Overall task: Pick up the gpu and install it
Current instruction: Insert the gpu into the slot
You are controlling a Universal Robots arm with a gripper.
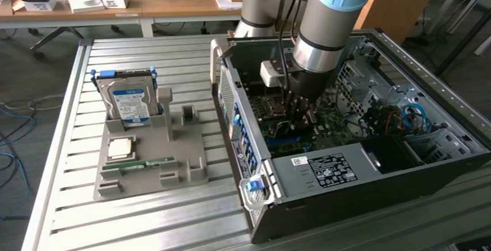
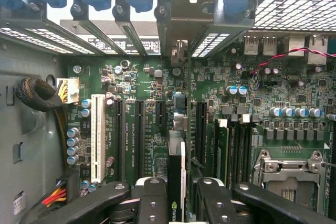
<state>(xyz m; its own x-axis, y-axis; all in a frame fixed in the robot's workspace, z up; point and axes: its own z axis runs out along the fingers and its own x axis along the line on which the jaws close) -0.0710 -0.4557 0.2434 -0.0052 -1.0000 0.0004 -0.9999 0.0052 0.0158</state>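
Observation:
The gpu [image 2: 176, 163] is seen edge-on in the wrist view, a thin dark card with a green logo on its near end. It stands upright over the long black slots [image 2: 139, 135] of the green motherboard [image 2: 131, 77]. My gripper [image 2: 177, 184] is shut on it, one black finger [image 2: 152, 198] on each side of the card. The card's pale metal bracket [image 2: 184, 19] points at the rear slot openings of the case. In the exterior view my gripper [image 1: 298, 116] reaches down into the open computer case [image 1: 322, 176].
A grey holder [image 1: 149, 165] on the slatted table [image 1: 153, 222] carries a hard drive [image 1: 129, 104], a green memory stick [image 1: 142, 165] and a square chip [image 1: 121, 147]. Inside the case are a white slot [image 2: 97, 135], a sleeved cable bundle [image 2: 37, 95] and the processor socket [image 2: 286, 177].

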